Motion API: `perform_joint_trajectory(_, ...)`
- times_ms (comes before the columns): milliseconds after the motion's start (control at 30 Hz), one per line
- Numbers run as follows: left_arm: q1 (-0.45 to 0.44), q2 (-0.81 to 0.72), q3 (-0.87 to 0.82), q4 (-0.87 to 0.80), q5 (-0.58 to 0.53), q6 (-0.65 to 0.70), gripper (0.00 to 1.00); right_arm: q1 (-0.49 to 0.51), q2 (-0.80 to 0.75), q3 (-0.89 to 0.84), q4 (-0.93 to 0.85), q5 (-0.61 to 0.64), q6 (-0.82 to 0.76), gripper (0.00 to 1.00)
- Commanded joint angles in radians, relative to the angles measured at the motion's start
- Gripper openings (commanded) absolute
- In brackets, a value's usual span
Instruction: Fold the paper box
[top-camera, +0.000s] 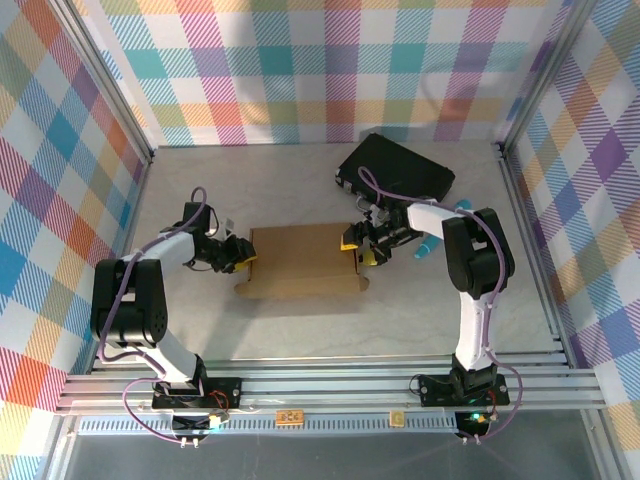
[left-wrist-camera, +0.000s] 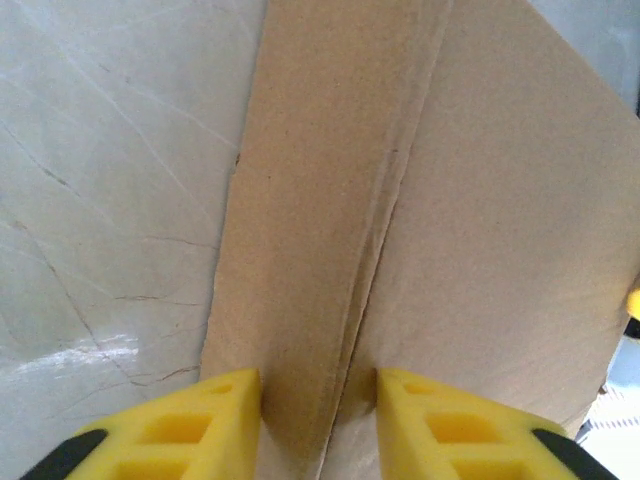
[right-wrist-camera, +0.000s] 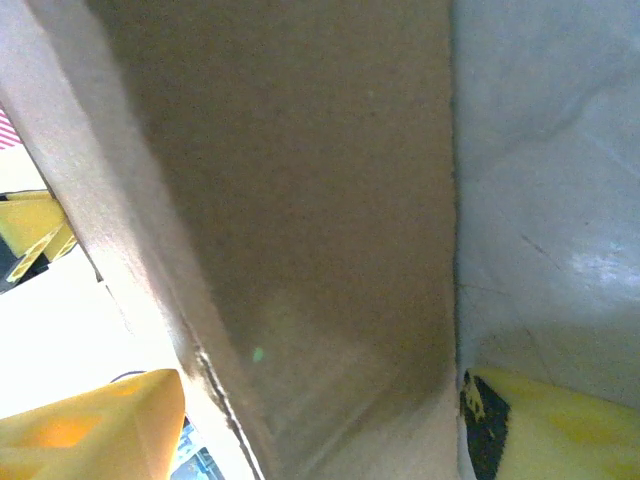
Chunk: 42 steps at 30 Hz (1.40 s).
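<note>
Top external view: on the table (top-camera: 300, 325), the paper box (top-camera: 305, 262) lies at frame centre, partly folded, I judge, with the end flaps up and closing left to do. The left gripper (top-camera: 240, 254) pinches the left flap's crease, jaws narrowly apart. The right gripper (top-camera: 362, 246) straddles the right wall, jaws wider; I cannot tell whether it grips.

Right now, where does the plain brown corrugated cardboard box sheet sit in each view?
Top external: the plain brown corrugated cardboard box sheet lies mid-table between left gripper and right gripper.
Left wrist: the sheet covers centre and right, rising from the yellow fingers.
Right wrist: the sheet slants across left and centre.
Shared landmark: grey marbled tabletop beside it.
</note>
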Motion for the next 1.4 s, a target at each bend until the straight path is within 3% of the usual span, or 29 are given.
perform_joint_trajectory(0,0.021,0.030,-0.025,-0.018,-0.003,0.037,0.29,-0.012,0.018,0.004,0.003,-0.015,-0.049,0.74)
perform_joint_trajectory(500,0.050,0.043,-0.035,-0.055,0.005,0.088,0.09,-0.024,0.054,-0.001,0.005,-0.040,-0.103,0.78)
perform_joint_trajectory(867,0.096,0.040,-0.040,-0.116,-0.066,0.125,0.05,-0.020,0.064,0.018,0.011,-0.102,-0.106,0.80)
perform_joint_trajectory(1067,0.098,0.040,-0.046,-0.111,-0.063,0.126,0.06,0.013,0.104,0.063,0.067,-0.197,-0.049,0.80)
perform_joint_trajectory(1367,0.099,0.043,-0.044,-0.091,-0.054,0.110,0.06,0.046,0.112,0.078,0.204,-0.278,0.095,0.70)
